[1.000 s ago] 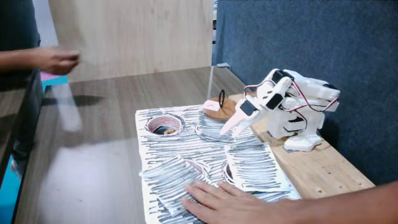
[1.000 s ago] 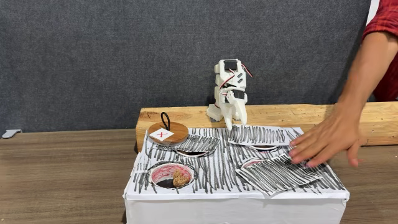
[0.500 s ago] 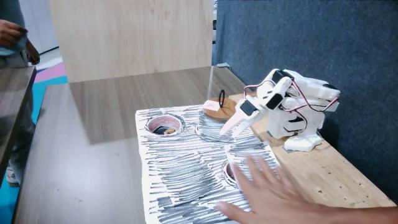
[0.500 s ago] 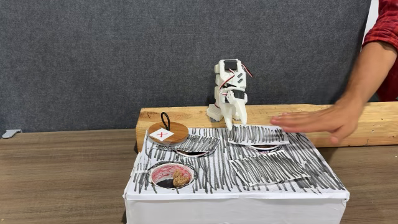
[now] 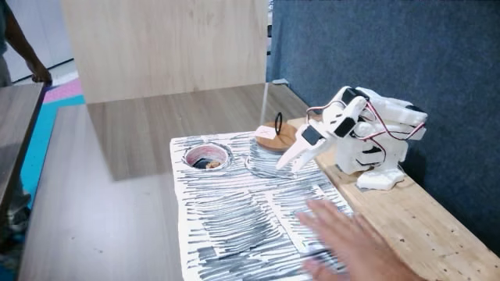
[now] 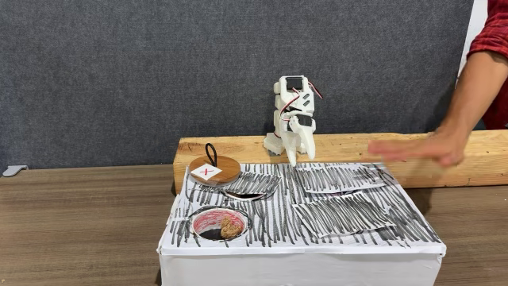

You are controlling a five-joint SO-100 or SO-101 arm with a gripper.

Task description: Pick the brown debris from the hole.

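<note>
Well, nothing is picked yet: this is the pre-reach step. Your gripper point(image 5: 284, 165) hangs folded near the arm's base, tips pointing down over the far edge of the striped box top point(image 6: 278, 226), and it holds nothing. The jaws look partly open in both fixed views, though I cannot tell for certain at this size.

The debris point(image 6: 231, 228) sits inside the hole point(image 6: 216, 223), against its right side in the front-on view, at the near left corner of the box. In the side-on view the hole point(image 5: 207, 157) shows a dark lump point(image 5: 208, 164), well apart from the gripper.

A wooden disc point(image 6: 215, 170) rests just beyond the hole, between it and the plank point(image 6: 333, 151) that carries the arm.

A person's hand point(image 6: 417, 148) hovers over the right end of the box; its blurred shape point(image 5: 344, 238) shows close to the camera.

Next move, as I judge it: wait until that hand is away, open the jaws wider, swing left past the disc, then descend straight into the hole onto the debris.
</note>
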